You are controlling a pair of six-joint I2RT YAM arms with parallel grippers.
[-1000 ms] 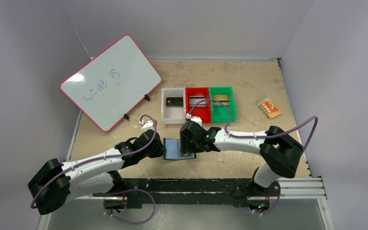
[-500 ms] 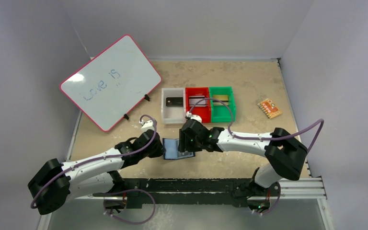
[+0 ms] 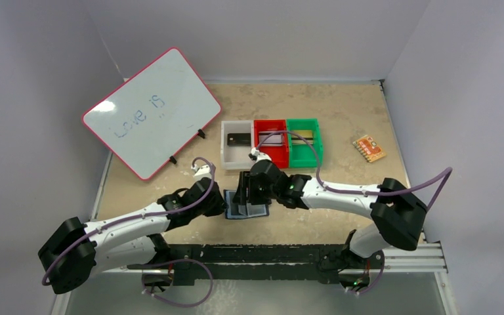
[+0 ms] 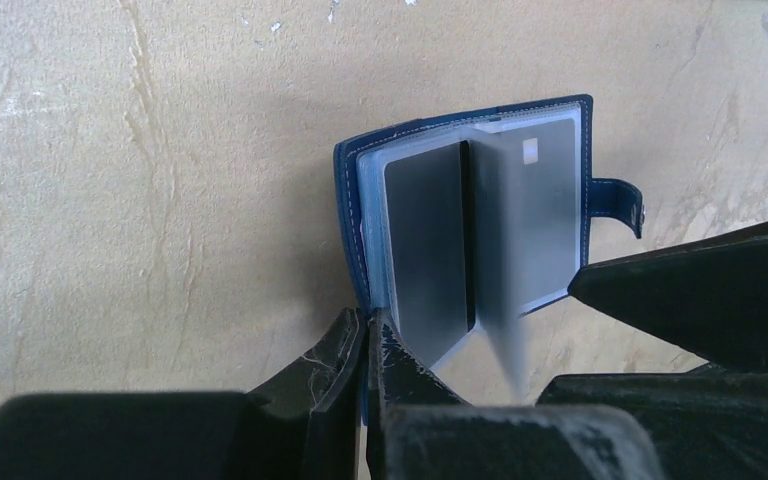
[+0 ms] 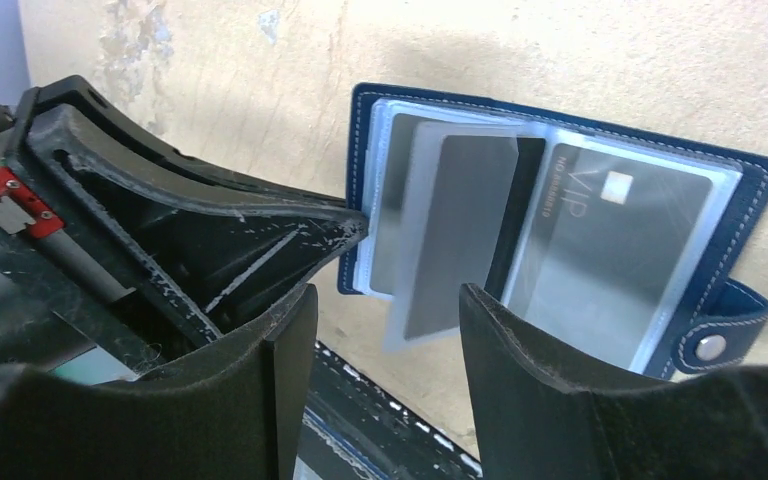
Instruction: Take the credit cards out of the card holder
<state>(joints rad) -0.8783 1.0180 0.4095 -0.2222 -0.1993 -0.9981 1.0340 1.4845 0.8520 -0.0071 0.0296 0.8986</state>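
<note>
Beige tabletop (image 3: 341, 111), overhead: the open card holder (image 3: 233, 205) lies flat between both arms, before 3 coloured bins (image 3: 286, 141).

Left wrist: left gripper (image 4: 368, 325) pinches the cover's edge tight, apparently anchoring it.

Right wrist: right gripper (image 5: 385, 300) gapes, holding nothing, straddling a lifted clear sleeve (image 5: 440, 230), presumably to reach its card. A VIP card (image 5: 610, 235) sits pocketed.

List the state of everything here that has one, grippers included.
card holder, lying open, snap tab undone, one clear sleeve raised.
VIP card, in its sleeve.
left gripper, shut on the card holder's cover edge.
right gripper, open, above the card holder.
whiteboard, propped tilted, "Love is" written on it.
white bin, holds one dark card.
</note>
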